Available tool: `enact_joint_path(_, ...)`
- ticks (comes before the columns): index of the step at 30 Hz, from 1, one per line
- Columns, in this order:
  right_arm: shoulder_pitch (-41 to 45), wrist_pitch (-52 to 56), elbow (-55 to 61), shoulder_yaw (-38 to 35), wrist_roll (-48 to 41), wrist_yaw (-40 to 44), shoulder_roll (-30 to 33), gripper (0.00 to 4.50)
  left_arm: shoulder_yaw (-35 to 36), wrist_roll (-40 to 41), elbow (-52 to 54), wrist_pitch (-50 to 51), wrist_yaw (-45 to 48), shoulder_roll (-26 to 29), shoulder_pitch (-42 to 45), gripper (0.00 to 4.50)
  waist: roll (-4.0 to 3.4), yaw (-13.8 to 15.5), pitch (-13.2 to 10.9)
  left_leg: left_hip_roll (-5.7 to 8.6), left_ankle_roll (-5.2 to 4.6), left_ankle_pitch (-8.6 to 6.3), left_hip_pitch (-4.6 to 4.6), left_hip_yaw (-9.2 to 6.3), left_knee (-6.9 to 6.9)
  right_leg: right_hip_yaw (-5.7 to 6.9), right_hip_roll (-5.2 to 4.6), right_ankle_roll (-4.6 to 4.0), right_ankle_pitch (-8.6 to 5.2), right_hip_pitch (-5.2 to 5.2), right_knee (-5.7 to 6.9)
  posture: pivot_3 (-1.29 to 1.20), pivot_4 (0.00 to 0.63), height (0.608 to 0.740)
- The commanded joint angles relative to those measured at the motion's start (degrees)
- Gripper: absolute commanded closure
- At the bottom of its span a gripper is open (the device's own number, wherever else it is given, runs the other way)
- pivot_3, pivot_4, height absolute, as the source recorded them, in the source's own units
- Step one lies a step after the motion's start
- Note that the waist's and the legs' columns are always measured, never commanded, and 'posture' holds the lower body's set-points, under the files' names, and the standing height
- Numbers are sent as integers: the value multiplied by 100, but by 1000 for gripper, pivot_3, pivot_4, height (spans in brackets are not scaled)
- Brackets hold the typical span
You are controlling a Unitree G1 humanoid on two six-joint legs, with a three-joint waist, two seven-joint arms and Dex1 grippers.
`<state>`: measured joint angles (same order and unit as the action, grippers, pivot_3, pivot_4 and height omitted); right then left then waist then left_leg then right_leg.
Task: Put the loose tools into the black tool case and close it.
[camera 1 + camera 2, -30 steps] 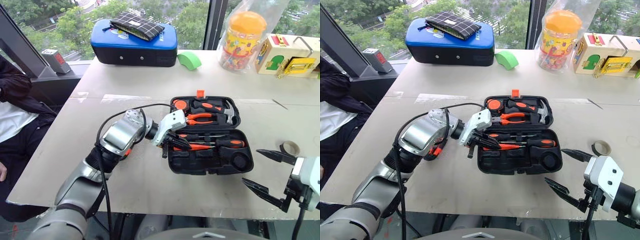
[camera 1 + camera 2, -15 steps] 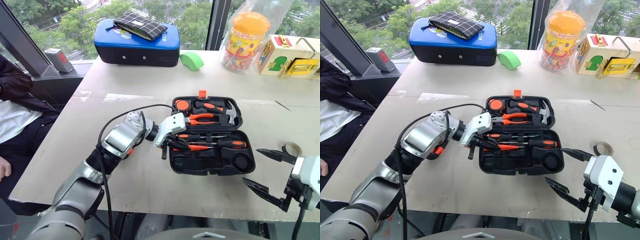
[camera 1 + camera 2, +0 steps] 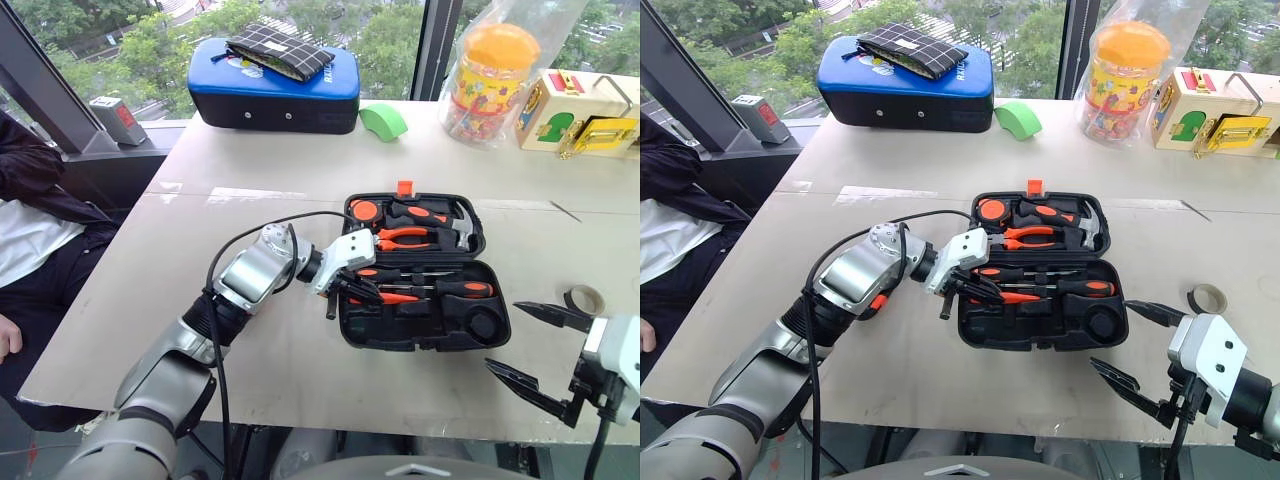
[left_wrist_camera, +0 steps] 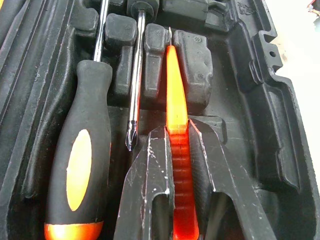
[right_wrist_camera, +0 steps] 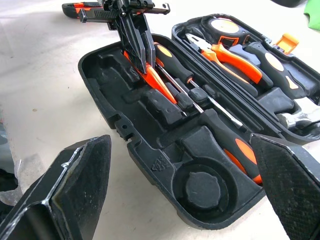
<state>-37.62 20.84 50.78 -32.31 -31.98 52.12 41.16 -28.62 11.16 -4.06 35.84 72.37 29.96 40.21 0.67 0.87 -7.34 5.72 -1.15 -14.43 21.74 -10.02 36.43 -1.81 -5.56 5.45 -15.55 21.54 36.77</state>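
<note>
Not much to read from my end. The tool case (image 5: 165,165) has a small moulded triangle mark on its front wall in the right wrist view, but I can't make out any characters in it. The blue case (image 3: 272,92) at the back of the table has some print on its top, mostly covered by a checked pouch (image 3: 273,50), and what sticks out is unreadable. No legible text anywhere else.
</note>
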Motion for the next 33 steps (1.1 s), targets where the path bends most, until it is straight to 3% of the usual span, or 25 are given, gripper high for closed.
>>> enact_joint_path(1,26,-122,109,-127,-46,16,-3,0,160,-20,-78,-97,-95,-39,-30,3992,0,1,0,0,0,0,0,0,0,0,0,0,0,0,0,0,150,740)
enact_joint_path(6,28,-119,107,-152,-53,40,0,0,808,522,170,48,-139,-135,-41,2123,2,2,-2,0,-1,0,1,0,1,0,-1,0,0,0,0,0,150,740)
enact_joint_path(8,44,-121,95,-125,-39,34,0,0,1017,767,339,115,-34,-74,-129,2123,2,-3,-2,0,0,0,1,0,1,0,-1,0,0,1,1,0,150,740)
enact_joint_path(11,139,-97,69,-46,-35,4,31,0,1130,892,482,-135,150,37,-336,2868,0,-5,-1,-1,0,0,1,-1,0,0,-1,0,0,2,-1,0,150,740)
enact_joint_path(15,244,-55,35,-25,-44,13,79,0,1011,704,559,-598,183,114,-558,4475,-1,-2,0,-1,20,12,0,0,-2,-1,-2,-1,0,1,-3,0,150,740)
enact_joint_path(29,306,25,36,-37,-44,4,138,0,759,86,-156,-1090,-441,-229,-747,4475,-1,-1,0,0,1,0,0,1,-2,-1,-3,0,0,1,-3,0,150,740)
enact_joint_path(33,272,13,51,-41,-29,-4,112,0,932,260,-284,-749,-523,-358,-656,4475,-1,3,1,0,0,0,-1,2,-2,0,-3,0,0,0,-3,0,150,740)
